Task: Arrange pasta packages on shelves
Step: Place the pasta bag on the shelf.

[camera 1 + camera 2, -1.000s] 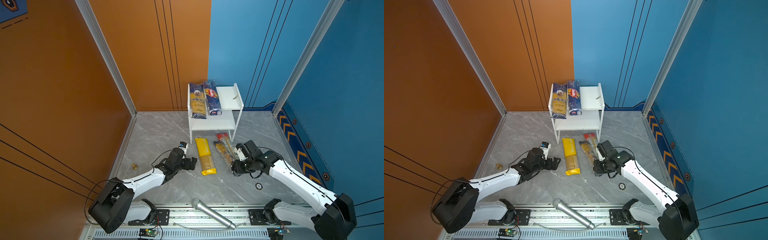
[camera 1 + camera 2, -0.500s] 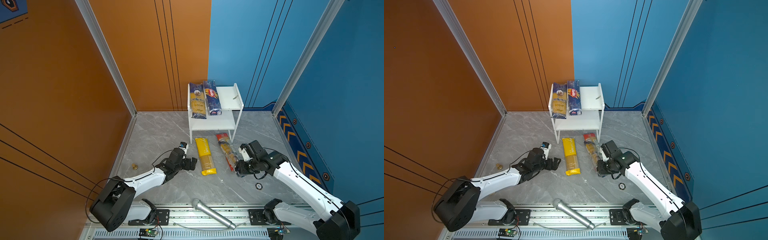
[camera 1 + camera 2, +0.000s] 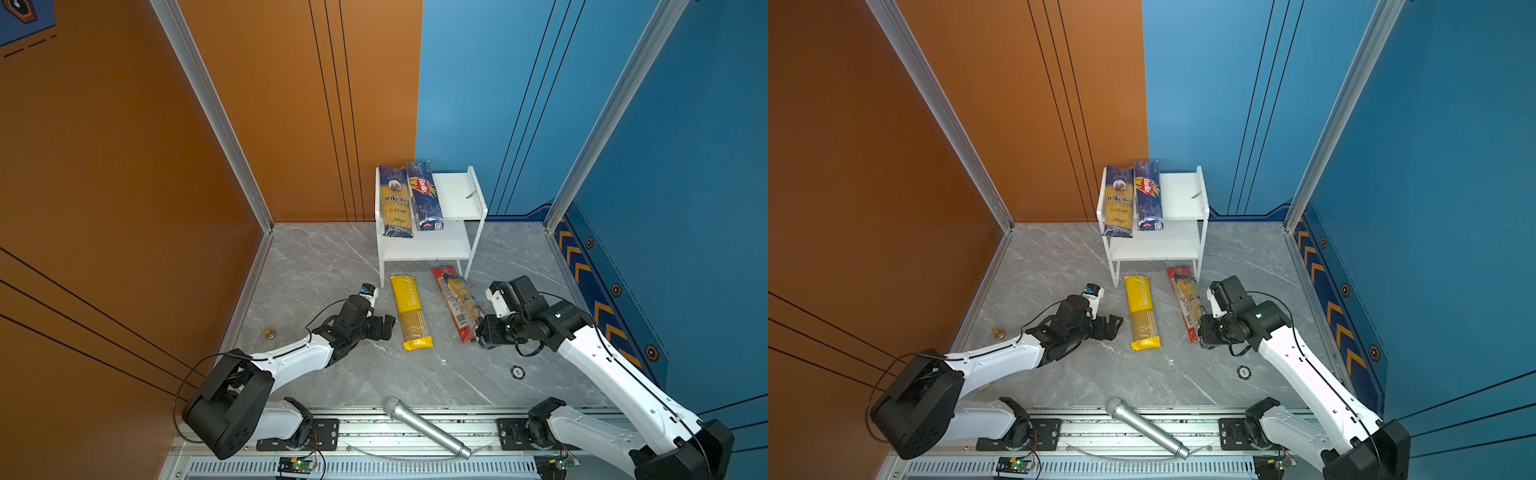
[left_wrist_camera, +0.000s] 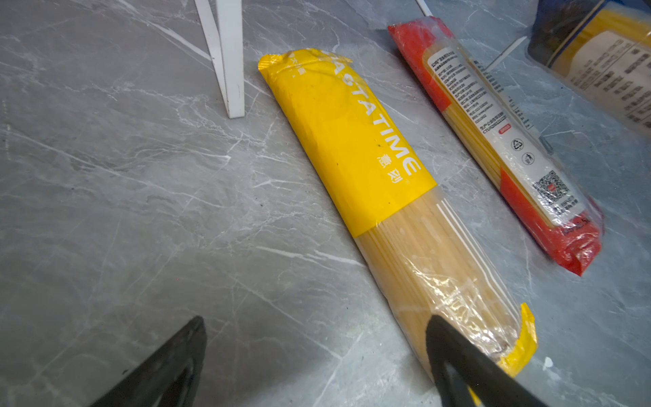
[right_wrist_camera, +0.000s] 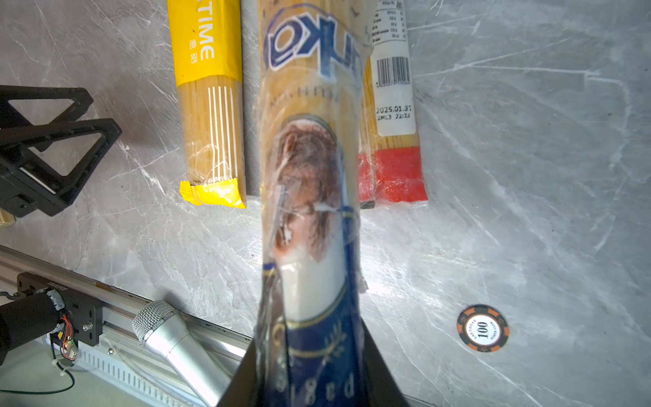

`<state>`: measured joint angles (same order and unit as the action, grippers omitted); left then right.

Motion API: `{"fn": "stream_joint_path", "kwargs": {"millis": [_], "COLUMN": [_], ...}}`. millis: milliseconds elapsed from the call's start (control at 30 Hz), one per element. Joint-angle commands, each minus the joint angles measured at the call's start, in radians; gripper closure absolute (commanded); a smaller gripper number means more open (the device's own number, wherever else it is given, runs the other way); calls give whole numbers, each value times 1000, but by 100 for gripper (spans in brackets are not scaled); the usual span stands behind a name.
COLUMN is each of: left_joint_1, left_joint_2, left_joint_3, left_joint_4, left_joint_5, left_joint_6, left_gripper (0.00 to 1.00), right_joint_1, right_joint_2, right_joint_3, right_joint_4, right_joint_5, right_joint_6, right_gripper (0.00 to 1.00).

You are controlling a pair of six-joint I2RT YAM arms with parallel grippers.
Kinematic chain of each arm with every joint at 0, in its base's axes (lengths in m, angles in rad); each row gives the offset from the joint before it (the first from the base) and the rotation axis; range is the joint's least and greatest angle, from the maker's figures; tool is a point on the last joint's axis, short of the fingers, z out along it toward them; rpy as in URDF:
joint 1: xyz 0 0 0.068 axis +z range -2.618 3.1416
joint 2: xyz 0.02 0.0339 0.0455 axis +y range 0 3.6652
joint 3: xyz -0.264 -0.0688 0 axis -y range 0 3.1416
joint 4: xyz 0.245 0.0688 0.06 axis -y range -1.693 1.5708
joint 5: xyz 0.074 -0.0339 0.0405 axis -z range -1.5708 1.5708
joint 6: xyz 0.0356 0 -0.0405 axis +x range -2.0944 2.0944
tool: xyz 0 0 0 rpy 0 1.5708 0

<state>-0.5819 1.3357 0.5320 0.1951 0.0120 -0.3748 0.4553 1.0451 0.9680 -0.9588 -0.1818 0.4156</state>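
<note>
Right gripper (image 3: pixel 484 334): clamped on one end of an ankara bag (image 5: pixel 310 197), which extends over the red-and-clear bag (image 5: pixel 394 169), mid-tabletop before the shelves (image 3: pixel 457 195). Left gripper (image 4: pixel 317 334): jaws apart, beside the yellow bag (image 3: pixel 409 309).

yellow bag (image 4: pixel 391 204) glossy plastic; floor (image 4: pixel 123 211) polished stone

Both arms stretch low toward the shelves (image 3: pixel 432 248). Left gripper (image 3: pixel 385 327), short of their left leg, stands spread; right gripper (image 3: pixel 484 337), short of their right leg, pinches an ankara bag (image 5: pixel 310 158).
</note>
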Motion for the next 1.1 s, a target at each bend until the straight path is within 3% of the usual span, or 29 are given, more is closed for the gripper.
{"fn": "stream_joint_path", "kwargs": {"millis": [0,1067], "left_joint_1": [-12,-12], "left_joint_2": [11,23], "left_joint_3": [31,44], "left_joint_4": [12,18], "left_joint_5": [19,36], "left_joint_6": [-5,-3], "left_gripper": [2,2], "right_joint_1": [-13,-55], "right_joint_2": [-38,-128], "right_joint_3": [73,274], "right_joint_4": [35,-141], "right_joint_5": [-19,-48], "right_joint_6": [-23,-67], "right_gripper": [100,100]}}
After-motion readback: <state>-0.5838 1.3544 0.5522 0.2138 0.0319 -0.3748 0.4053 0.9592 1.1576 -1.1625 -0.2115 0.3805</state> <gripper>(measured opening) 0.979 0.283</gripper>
